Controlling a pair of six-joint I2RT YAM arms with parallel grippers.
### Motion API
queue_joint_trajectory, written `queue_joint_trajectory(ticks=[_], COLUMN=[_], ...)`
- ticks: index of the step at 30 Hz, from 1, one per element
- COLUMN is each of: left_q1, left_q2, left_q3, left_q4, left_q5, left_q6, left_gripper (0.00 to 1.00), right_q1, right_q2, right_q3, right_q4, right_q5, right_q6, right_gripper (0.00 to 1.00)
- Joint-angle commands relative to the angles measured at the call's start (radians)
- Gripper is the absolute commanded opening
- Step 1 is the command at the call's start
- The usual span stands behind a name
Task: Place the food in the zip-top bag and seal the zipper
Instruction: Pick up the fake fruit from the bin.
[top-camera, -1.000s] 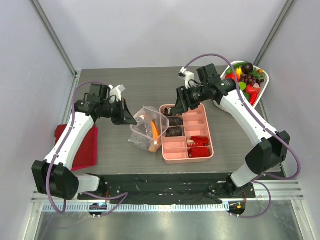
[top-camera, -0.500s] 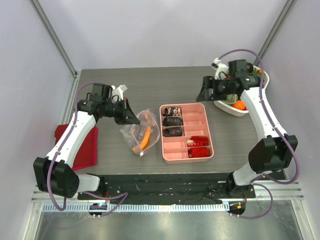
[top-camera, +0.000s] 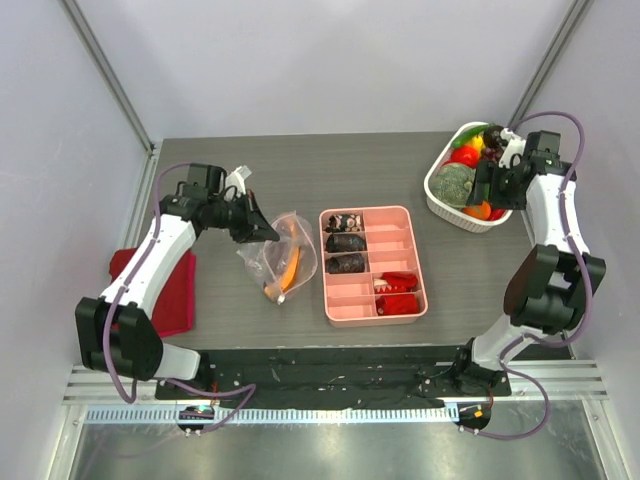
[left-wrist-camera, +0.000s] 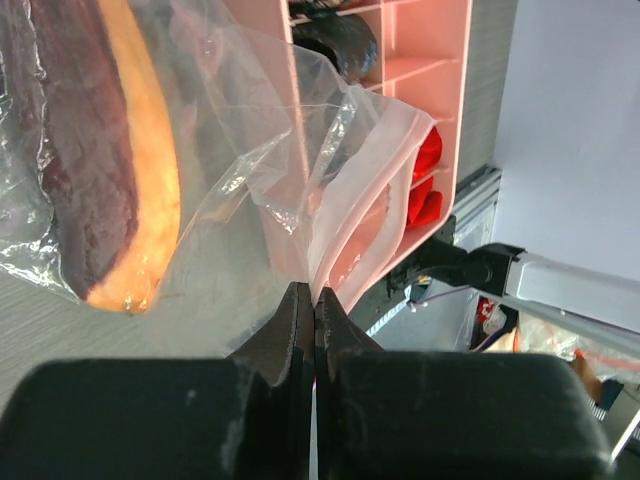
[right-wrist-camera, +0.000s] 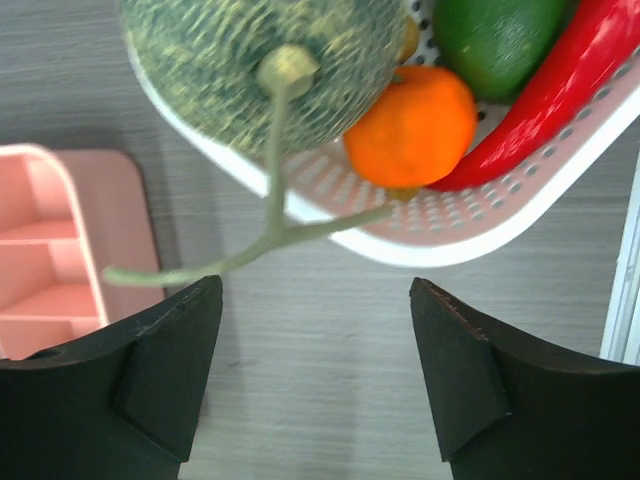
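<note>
Left tool (left-wrist-camera: 314, 302) pinches zip-top bag (left-wrist-camera: 250, 120) | right tool (right-wrist-camera: 315, 305) wide | wrist-only: melon stem (right-wrist-camera: 275, 170)

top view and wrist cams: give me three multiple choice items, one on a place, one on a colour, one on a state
1. Where is the right gripper?
A. near left of the scene
B. far right, at the white basket
C. dead centre

2. What colour is the compartment tray?
A. blue
B. pink
C. white

3. How is the left gripper?
A. wide open
B. shut on nothing
C. shut on the zip-top bag

Key:
1 B, its wrist view looks straight onto the basket's rim.
2 B, the walls and dividers are all pink.
3 C, clear film at the bag's mouth is pinched in its closed jaws.
</note>
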Motion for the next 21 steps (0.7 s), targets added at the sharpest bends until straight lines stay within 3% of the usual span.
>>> queue_joint_trajectory(ticks=[1,8,11,12,15,21], left_q1=[0.013,0.089,0.102,0.102,0.103,0.11], left_q2=[0.043,0.115,0.143,0.144,0.144,0.147], left_q3=[0.038,0.019,0.03,0.036,0.035,0.024], left_q4=[0.102,0.209,0.226,0.226,0.237,0.26], left_q5=[-0.02,0.014,0.037,0.035,0.035,0.035], left_q6=[-0.065,-0.189,-0.2,-0.199,-0.208,-0.237], left_gripper=[0.0,0.0,0.0,0.0,0.0,0.0], right_q1=[-0.01,-0.006,-0.006,-0.004,-0.002,0.017], right_q2=[0.078,0.194,0.22,0.222,0.205,0.102], right_q3=[0.103,0.166,0.172,0.172,0.178,0.22], right_q4=[0.07,0.115,0.116,0.118,0.119,0.141], right_q5=[-0.038,-0.088,-0.125,-0.134,-0.173,-0.353], right_q6=[-0.007,0.064,0.073,0.073,0.055,0.005], right_gripper=[0.76,0.58,0.38,0.22,0.01,0.01])
